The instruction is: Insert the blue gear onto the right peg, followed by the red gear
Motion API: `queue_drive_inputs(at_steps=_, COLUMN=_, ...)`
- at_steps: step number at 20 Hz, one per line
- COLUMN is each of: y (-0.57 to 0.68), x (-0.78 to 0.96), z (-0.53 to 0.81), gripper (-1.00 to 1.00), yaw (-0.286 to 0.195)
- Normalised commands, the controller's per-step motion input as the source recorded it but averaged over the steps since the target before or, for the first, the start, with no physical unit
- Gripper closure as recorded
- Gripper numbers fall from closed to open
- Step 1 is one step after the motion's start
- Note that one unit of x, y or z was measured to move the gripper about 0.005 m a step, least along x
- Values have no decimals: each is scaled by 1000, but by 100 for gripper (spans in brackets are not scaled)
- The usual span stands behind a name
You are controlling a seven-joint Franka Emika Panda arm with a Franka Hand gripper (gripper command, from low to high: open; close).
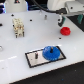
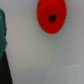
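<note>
The blue gear lies flat on the right end of the grey black-edged plate, on the right peg, whose dark tip shows through its centre hole. The left peg stands bare. The red gear lies on the white table toward the exterior view's right, apart from the plate. My gripper hangs just above and beside it, holding nothing. In the wrist view the red gear shows, cut off by the top edge, with its dark centre hole, nothing around it. A dark shape sits at that picture's edge.
A beige block-like object stands at the exterior view's left. A lone dark pin stands at the back of the table. The table's front edge runs just below the plate.
</note>
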Motion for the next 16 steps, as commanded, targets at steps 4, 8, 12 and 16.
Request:
queue_drive_inputs(at_steps=4, y=25, x=-82, z=-384, gripper=-100, yaw=0)
queue_drive_inputs(at_steps=8, y=2, x=-35, z=-348, gripper=-100, yaw=0)
queue_drive_inputs(at_steps=12, y=-164, x=-79, z=-171, gripper=-100, yaw=0)
queue_drive_inputs(at_steps=16, y=-97, x=-102, z=-14, gripper=-100, yaw=0)
